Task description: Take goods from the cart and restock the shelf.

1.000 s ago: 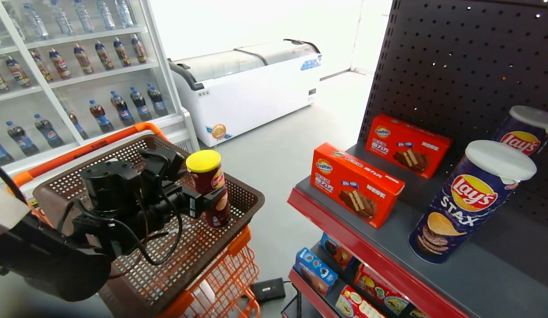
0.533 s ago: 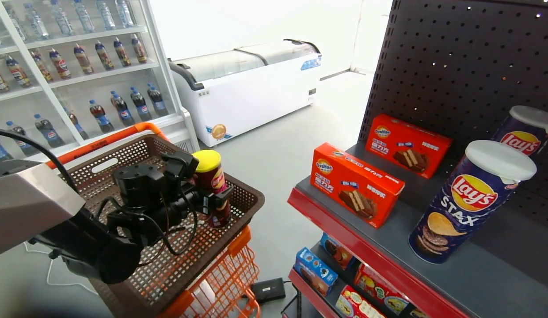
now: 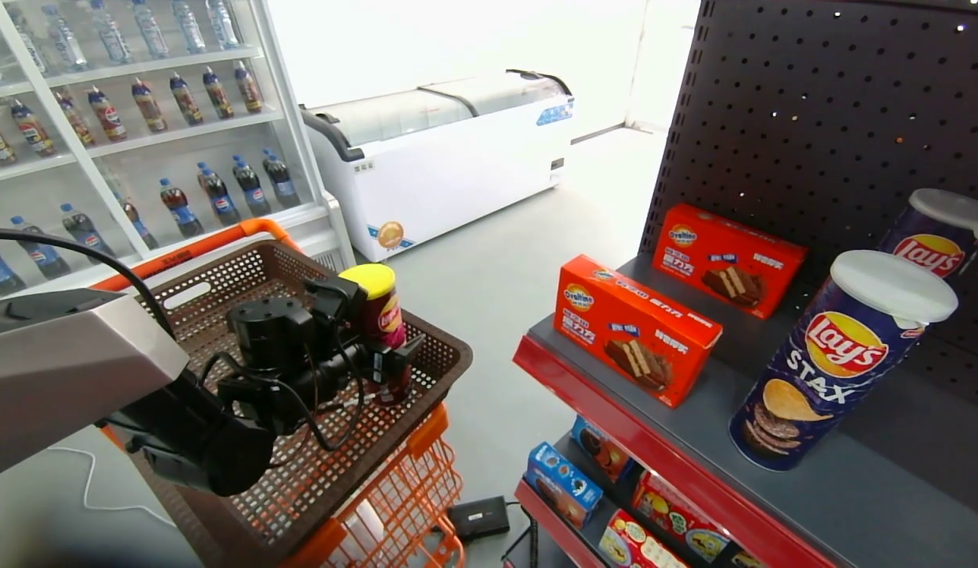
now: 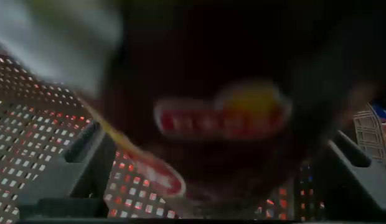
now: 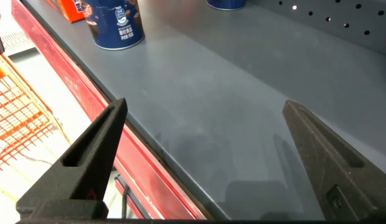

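left gripper point(image 3: 377, 341): open around maroon yellow-lidded chip can point(image 3: 381, 312) in brown mesh basket point(image 3: 435, 338)
right gripper point(image 5: 205, 158): spread wide over grey shelf point(image 5: 243, 81)

I see my left arm's point(image 3: 71, 355) silver-grey angular shell; round black wrist point(image 3: 268, 333); looping black cables point(image 3: 63, 240); right gripper point(image 5: 205, 106) matte black.

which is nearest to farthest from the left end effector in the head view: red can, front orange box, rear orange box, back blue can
1. red can: between the open jaws of the left end effector, at the cart basket.
2. front orange box: on the shelf, at its front left corner.
3. rear orange box: behind it, by the pegboard.
4. back blue can: far right, against the pegboard.
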You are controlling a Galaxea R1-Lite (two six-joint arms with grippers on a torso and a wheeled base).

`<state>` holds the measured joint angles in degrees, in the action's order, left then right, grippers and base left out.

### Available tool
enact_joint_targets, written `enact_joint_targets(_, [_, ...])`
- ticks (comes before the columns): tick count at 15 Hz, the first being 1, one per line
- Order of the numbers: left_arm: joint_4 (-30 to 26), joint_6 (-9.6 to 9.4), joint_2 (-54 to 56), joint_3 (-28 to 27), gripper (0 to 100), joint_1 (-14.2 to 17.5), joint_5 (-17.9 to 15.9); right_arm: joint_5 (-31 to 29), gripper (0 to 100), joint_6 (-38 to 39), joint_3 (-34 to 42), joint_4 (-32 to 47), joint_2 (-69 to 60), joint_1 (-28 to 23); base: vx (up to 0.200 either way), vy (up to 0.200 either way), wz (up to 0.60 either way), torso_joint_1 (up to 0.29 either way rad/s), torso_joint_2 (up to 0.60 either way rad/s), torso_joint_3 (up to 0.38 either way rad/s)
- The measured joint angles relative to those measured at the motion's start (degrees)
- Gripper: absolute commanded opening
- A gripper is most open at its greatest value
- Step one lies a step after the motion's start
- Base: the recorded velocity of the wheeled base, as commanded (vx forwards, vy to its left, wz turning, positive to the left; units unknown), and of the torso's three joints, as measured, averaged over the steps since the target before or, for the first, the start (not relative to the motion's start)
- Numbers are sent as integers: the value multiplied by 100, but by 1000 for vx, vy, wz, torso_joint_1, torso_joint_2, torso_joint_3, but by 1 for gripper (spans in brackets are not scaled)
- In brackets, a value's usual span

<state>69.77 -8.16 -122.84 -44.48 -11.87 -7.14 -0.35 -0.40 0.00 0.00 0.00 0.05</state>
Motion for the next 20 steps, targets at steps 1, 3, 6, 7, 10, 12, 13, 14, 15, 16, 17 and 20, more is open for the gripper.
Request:
enact_joint_targets(1, [-2,1,-15,-2,100,0,1,2,100,-2,0,0,0,0,0,0,0,0,0,0])
enact_joint_targets(3, [82,30,-37,-5,0,0,-5,0,100,-2,0,0,0,2,0,0,0,0,0,0])
enact_joint_targets(6, [154,80,-39,-79,0,-16,-11,0,100,-2,0,0,0,5,0,0,0,0,0,0])
enact_joint_targets(7, [158,77,-34,-74,0,-20,-7,-2,100,-2,0,0,0,5,0,0,0,0,0,0])
enact_joint_targets(10, [178,-84,162,-22,0,-35,213,0,100,-2,0,0,0,0,0,0,0,0,0,0])
enact_joint_targets(12, [145,-148,446,83,0,-74,261,-2,100,0,0,0,0,0,0,0,0,0,0,0])
enact_joint_targets(13, [93,-150,631,121,0,-96,258,0,100,0,0,0,-2,0,0,0,0,0,0,0])
enact_joint_targets(14, [-50,-148,811,144,0,-124,241,-2,100,-2,0,0,0,0,0,0,0,0,0,0])
enact_joint_targets(15, [-351,-145,1047,160,0,-160,200,0,100,-2,0,0,0,2,0,0,0,0,0,0])
enact_joint_targets(16, [-641,-141,1268,162,0,-190,132,0,100,-2,0,0,0,6,0,0,0,0,0,0])
enact_joint_targets(17, [-914,-132,1513,162,0,-207,4,0,100,-2,0,0,0,5,0,0,0,0,0,0])
enact_joint_targets(20, [-1833,-46,2313,140,0,-278,-523,-2,100,-2,0,0,0,0,0,0,0,0,0,0])
